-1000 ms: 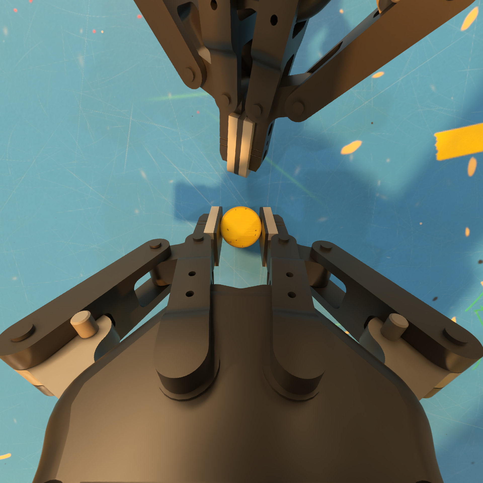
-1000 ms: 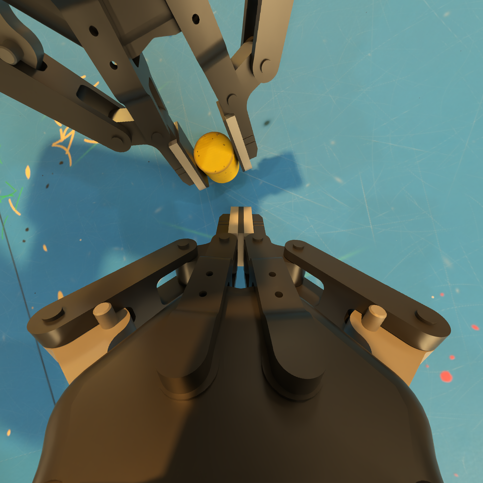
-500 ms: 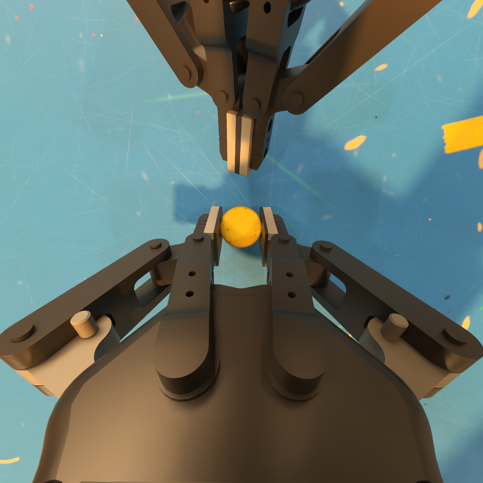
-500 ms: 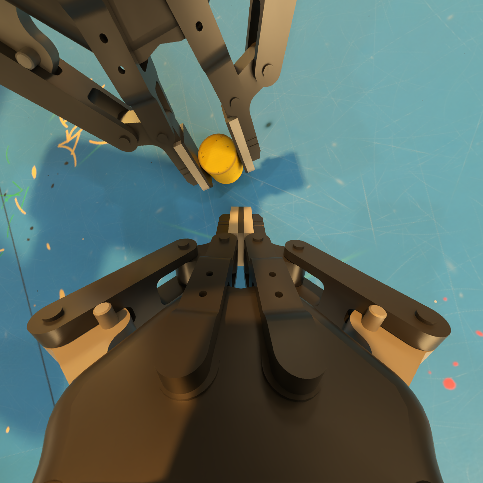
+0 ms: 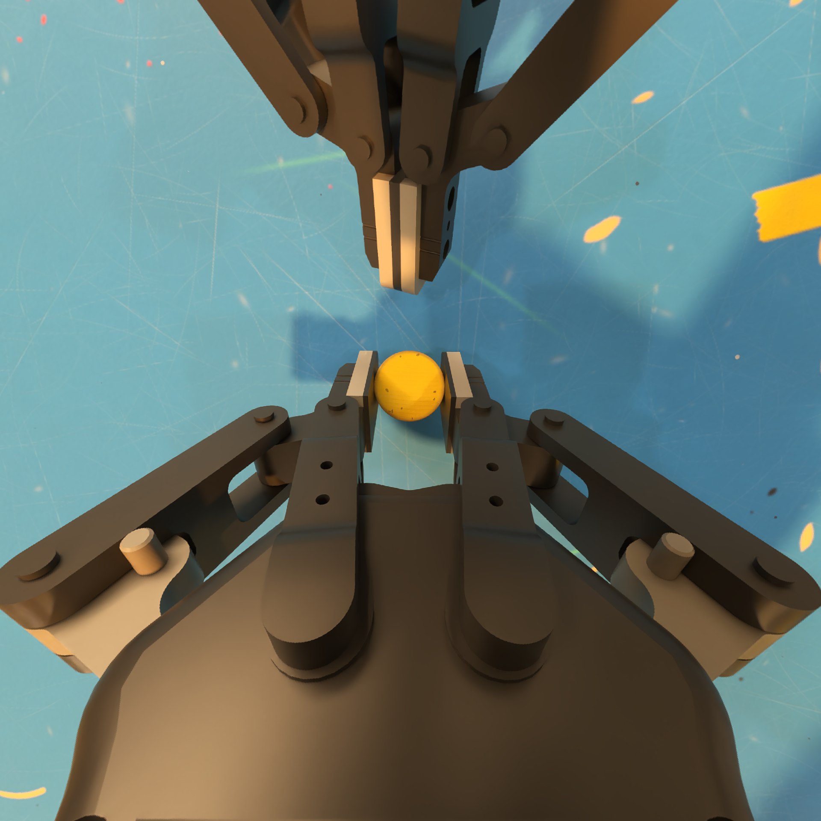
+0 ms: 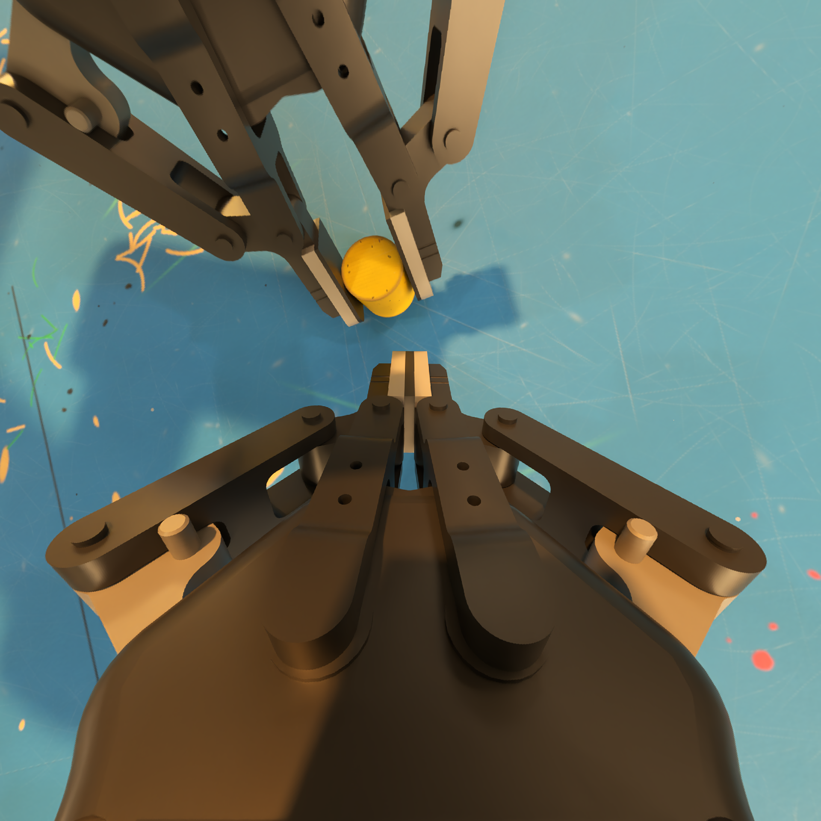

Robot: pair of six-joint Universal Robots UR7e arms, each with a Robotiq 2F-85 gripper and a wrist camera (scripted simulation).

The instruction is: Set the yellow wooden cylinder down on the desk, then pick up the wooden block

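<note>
Left tool (image 5: 409, 385): clenched on the cylinder (image 5: 409, 385), one pad on each curved flank, the round end face turned toward its own camera. Right tool (image 6: 409, 373): closed on nothing, pads pressed flat together, poised just beside the cylinder and pointing at it from the opposite side; in the left wrist view it hangs tip-down beyond the load (image 5: 402, 262). Cylinder, second listing: yellow, speckled, short; in the right wrist view (image 6: 377, 275) it sits between the left pads near their tips, axis roughly upright, low over the counter (image 6: 644, 222) with a dark shadow close beneath; whether it touches the surface cannot be told. Counter: blue, scratched, flecked with orange and red paint spots; an orange tape strip (image 5: 788, 209) lies well apart at the right edge of the left view. Block: not in either view. Step in hand, by judgement: setting the cylinder down. Handling notes: lower until the underside bears on the counter before parting the pads, since a cylinder released upright from any height may tip over; open slowly and evenly so neither pad drags it sideways; lift the left tool straight away along its fingers. Keep the right tool off the cylinder during release, as its tips are near enough to nudge it. Block search follows afterward.
</note>
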